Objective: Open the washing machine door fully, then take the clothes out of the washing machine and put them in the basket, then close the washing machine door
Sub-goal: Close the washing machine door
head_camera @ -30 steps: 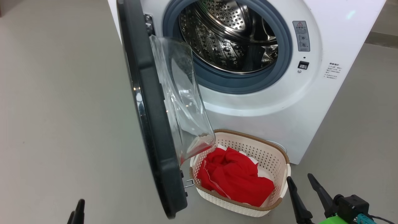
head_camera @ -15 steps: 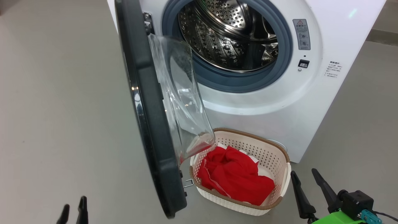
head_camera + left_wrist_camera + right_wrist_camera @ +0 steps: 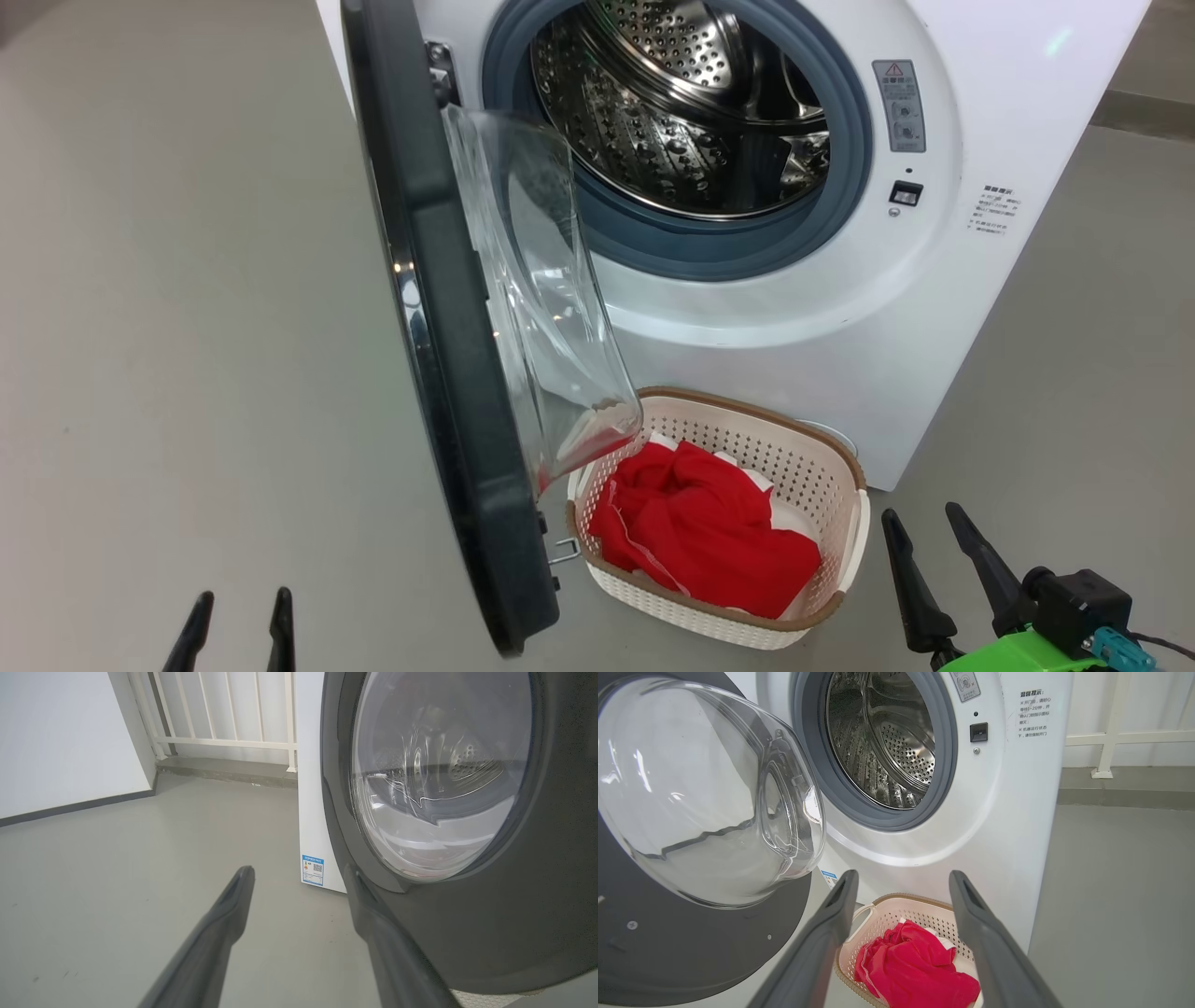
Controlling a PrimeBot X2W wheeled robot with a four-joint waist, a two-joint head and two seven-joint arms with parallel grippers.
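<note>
head view, washing machine door: swung wide, seen edge-on, glass bowl hanging over the basket corner
head view, clothes: red heap down in the basket, tight against the washing machine
head view, left gripper: lower left, fingers spread wide, nothing held
head view, right gripper: just beside the basket, spread wide too, nothing held
left wrist view, washing machine door: black rim right by one finger, contact unclear
left wrist view, blue sticker: low on the white side panel
right wrist view, clothes: in the basket, framed between both fingers, below the steel drum
</note>
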